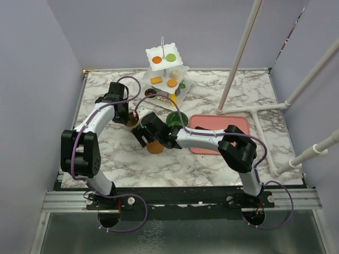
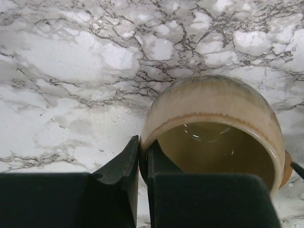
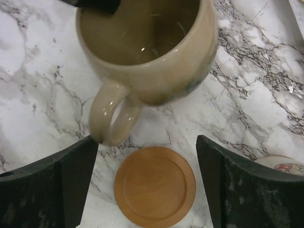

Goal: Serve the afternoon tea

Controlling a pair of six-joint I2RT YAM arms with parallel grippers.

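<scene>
My left gripper [image 2: 142, 148] is shut on the rim of the beige mug [image 2: 213, 109], one finger inside and one outside. In the right wrist view that mug [image 3: 147, 47] hangs tilted, handle towards me, just beyond a round wooden coaster [image 3: 154, 192] lying flat on the marble. My right gripper [image 3: 147, 142] stands open, its fingers either side of the beige mug's handle and touching nothing. From above, the left gripper [image 1: 131, 120] and right gripper [image 1: 150, 138] sit close together by the coaster [image 1: 155, 147]. The white tiered stand [image 1: 166, 55] carries small pastries [image 1: 157, 60]. The green-inside mug [image 1: 173, 119] stands behind my right wrist.
A pink tray [image 1: 233, 127] lies right of centre on the marble table [image 1: 106, 153]. White pipes [image 1: 238, 58] slant across the right side. A dark donut [image 1: 150, 93] lies at the stand's foot. A pale round edge [image 3: 280, 166] shows at the lower right of the right wrist view.
</scene>
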